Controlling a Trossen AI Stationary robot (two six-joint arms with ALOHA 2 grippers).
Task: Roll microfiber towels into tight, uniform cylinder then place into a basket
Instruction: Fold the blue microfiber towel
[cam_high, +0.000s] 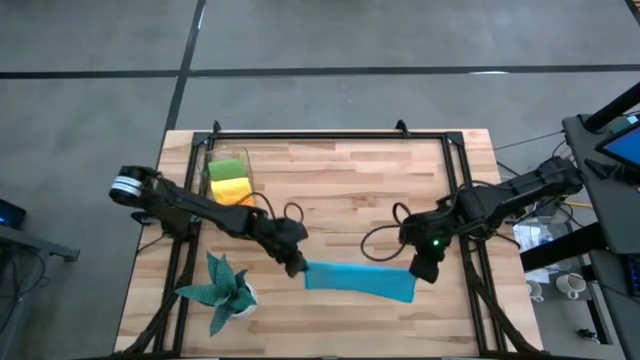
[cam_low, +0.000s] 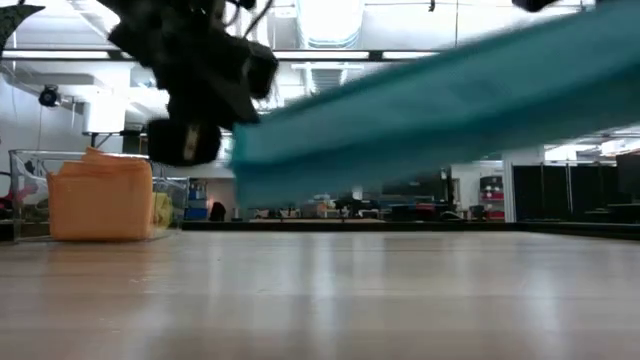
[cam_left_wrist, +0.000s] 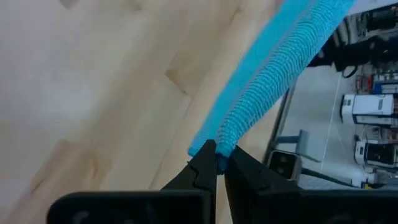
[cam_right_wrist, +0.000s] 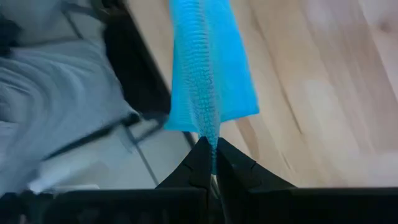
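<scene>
Both ends pinched: left claw (cam_high: 297, 266), right claw (cam_high: 420, 272) clamp blue towel (cam_high: 358, 279).

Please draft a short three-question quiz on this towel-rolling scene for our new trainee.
1. True or false: the blue towel lies flat on the table.
2. Which towels sit in the basket? A) orange, yellow and lime green B) blue only C) none
3. What does each gripper hold?

Key:
1. False: in the low view it hangs clear above the wood.
2. A: the orange towel, yellow towel and lime green towel.
3. The left gripper and right gripper are each shut on one end of the blue towel.
</scene>
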